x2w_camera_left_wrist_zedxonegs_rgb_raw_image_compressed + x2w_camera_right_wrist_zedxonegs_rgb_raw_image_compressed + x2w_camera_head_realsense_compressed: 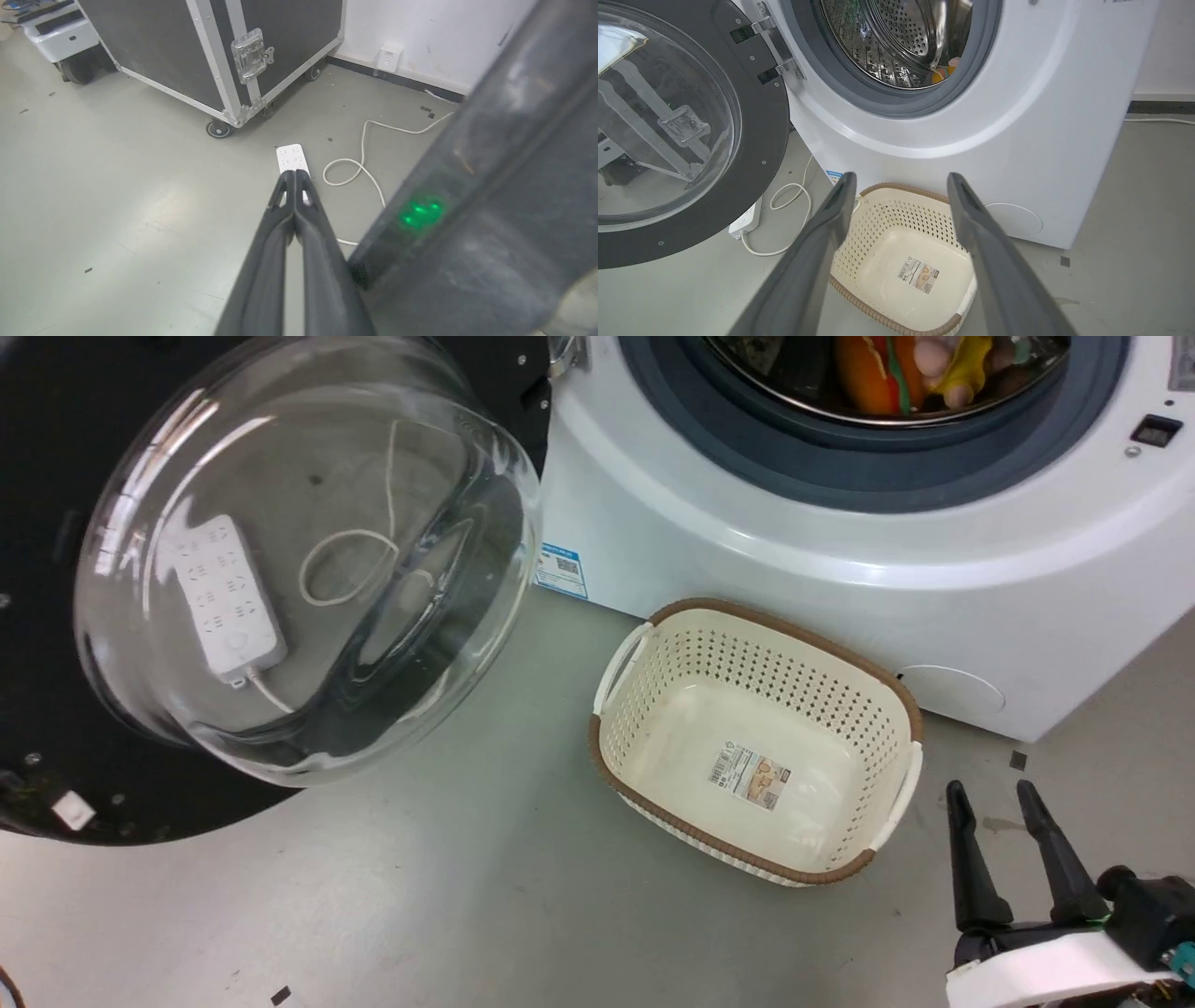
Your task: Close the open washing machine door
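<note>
Door [308,560]: one, open
Washer [840,579]: one
Basket [896,709]: one, on floor [467,896]
Left claw [295,173]: clenched, fingers together
Right claw [991,789]: released

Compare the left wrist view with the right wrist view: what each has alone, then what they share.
Left wrist view, not the right: the shut left gripper and a wall socket. Right wrist view, not the left: the open right gripper, the washing machine with its steel drum, and the cream basket. Both: the white power strip, the grey floor, and the black flight case, seen in the right wrist view through the washing machine door.
</note>
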{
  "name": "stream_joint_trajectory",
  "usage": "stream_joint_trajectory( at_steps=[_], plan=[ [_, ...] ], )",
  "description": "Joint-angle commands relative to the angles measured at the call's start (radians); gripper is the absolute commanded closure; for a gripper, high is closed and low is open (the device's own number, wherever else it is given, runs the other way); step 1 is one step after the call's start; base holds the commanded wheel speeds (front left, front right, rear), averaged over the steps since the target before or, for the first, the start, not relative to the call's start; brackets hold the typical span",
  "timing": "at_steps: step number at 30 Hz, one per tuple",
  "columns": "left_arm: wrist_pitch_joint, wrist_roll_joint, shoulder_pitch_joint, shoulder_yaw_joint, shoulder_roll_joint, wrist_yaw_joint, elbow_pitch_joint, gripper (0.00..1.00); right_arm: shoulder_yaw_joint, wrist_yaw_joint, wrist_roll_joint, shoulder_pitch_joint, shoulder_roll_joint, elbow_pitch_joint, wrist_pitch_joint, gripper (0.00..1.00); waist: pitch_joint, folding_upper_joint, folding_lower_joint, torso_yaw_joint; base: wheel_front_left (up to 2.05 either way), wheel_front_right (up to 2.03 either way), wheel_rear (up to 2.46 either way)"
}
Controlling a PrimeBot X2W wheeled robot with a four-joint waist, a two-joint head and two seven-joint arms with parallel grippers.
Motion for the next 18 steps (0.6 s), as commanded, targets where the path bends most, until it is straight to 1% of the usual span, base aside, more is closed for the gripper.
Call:
stream_joint_trajectory(
  at_steps=[1, 8, 18],
  plan=[
    [0.018, -0.062, 0.023, -0.033, 0.028, -0.009, -0.014, 1.00, -0.007, 0.001, 0.014, -0.009, -0.001, 0.004, -0.012, 0.00, -0.001, 0.0000, 0.0000, 0.009, 0.00, 0.00, 0.00],
    [0.055, -0.284, 0.086, -0.140, 0.144, -0.017, -0.075, 1.00, -0.009, 0.001, 0.047, -0.013, -0.001, 0.017, -0.026, 0.00, -0.020, 0.0000, 0.0000, 0.042, 0.00, 0.00, 0.00],
    [-0.012, -0.475, 0.184, -0.316, 0.295, -0.027, -0.242, 1.00, -0.026, 0.001, 0.109, 0.009, -0.001, 0.036, -0.047, 0.00, -0.063, 0.0000, 0.0000, 0.077, 0.00, 0.00, 0.00]
  ],
)
